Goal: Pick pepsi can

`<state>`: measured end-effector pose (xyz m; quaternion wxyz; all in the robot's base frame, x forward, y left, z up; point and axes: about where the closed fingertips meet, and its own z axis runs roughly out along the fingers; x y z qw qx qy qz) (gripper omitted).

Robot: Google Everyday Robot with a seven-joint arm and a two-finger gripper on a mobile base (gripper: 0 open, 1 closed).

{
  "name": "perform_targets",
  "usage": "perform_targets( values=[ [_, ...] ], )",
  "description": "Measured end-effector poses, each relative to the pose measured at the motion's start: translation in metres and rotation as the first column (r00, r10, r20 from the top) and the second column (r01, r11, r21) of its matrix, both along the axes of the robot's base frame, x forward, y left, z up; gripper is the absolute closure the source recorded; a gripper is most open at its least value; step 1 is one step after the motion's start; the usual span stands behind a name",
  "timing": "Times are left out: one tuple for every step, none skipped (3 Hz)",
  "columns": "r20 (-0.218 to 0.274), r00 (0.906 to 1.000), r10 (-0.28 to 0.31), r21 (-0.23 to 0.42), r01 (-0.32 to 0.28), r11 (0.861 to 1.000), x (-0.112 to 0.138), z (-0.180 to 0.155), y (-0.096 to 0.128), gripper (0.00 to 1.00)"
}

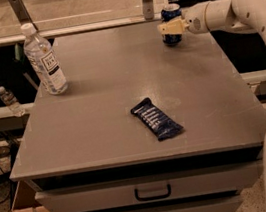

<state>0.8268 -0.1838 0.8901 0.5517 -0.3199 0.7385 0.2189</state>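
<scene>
**While the gripper sat at the can, the grasp wanted checking**

As the white arm [238,7] lay stretched over the far corner of the grey table [127,129], the gripper [169,27] sat right at the pepsi can [172,12], its pale tip crossing the can's middle on the camera's side. Whether it was spread, closed or already pinching the can could not be told. The can stood upright just behind the gripper, near the table's back edge. The water bottle [44,59] stood well apart from the gripper at the opposite back corner, and the snack bar wrapper [156,119] lay well clear of it toward the front — neither seemed likely to interfere.

To do this step well, the gripper probably needed to be centred on the can's body, at mid-height and level, so the squeeze would not tip the can or push it toward the edge. A firm hold should come first — then a lift straight up.
</scene>
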Motion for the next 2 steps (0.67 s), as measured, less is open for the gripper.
perform_targets(
  values=[
    [0.004, 0.9968, 0.080, 0.006, -0.080, 0.997, -0.025, 0.016, 0.007, 0.93],
    [0.000, 0.9716, 0.237, 0.038, -0.237, 0.971, -0.077, 0.039, 0.032, 1.00]
  ],
)
